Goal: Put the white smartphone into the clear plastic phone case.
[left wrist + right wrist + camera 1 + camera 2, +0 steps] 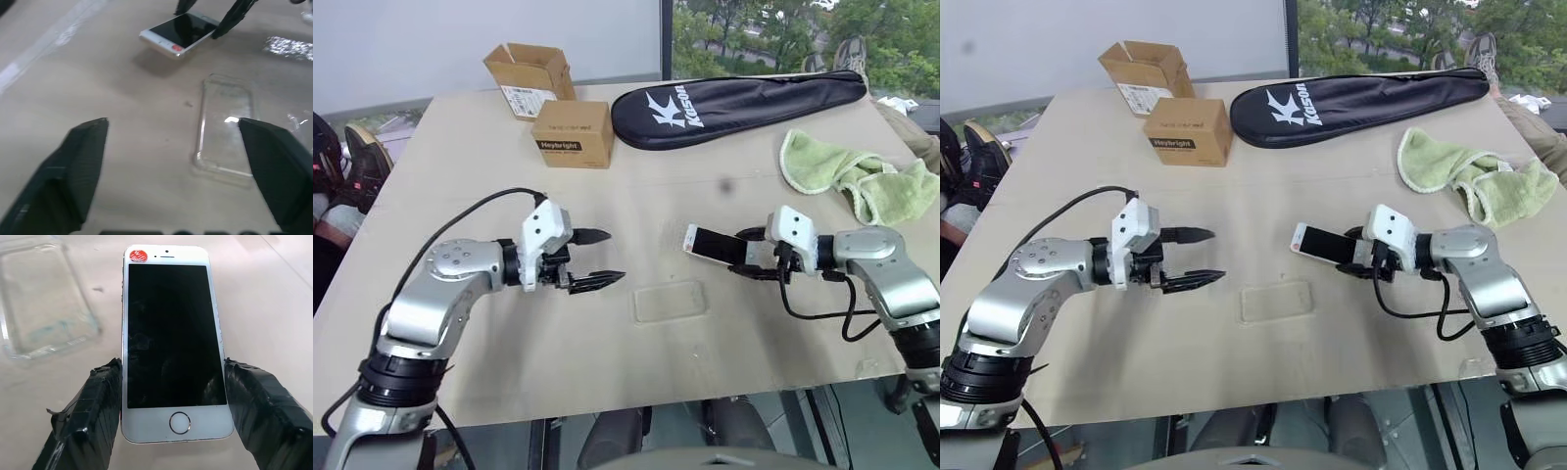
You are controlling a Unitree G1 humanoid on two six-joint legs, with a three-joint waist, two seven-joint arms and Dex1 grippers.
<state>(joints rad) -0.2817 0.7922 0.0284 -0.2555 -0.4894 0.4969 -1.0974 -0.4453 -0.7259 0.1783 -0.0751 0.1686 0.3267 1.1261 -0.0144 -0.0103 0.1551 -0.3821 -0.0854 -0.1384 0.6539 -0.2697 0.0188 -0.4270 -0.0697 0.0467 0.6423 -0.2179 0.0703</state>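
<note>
Left gripper (598, 258) hovered over the table (460, 147) at the left, fingers spread apart with nothing between them, pointing toward the table's middle. Right of it, the clear plastic phone case (670, 301) lay flat on the table, open side up, long axis running left to right in the head views, apart from both grippers.

Farther right, the white smartphone (713, 245) was held clear of the table surface, screen up. Its long axis ran left to right, the earpiece end with a red sticker (139, 255) pointing toward the left gripper and the home button end toward the right wrist. The phone sat just beyond the case's right end.

Right gripper (172, 396) was closed on the phone's long edges near the home button, one finger on each side.
</note>
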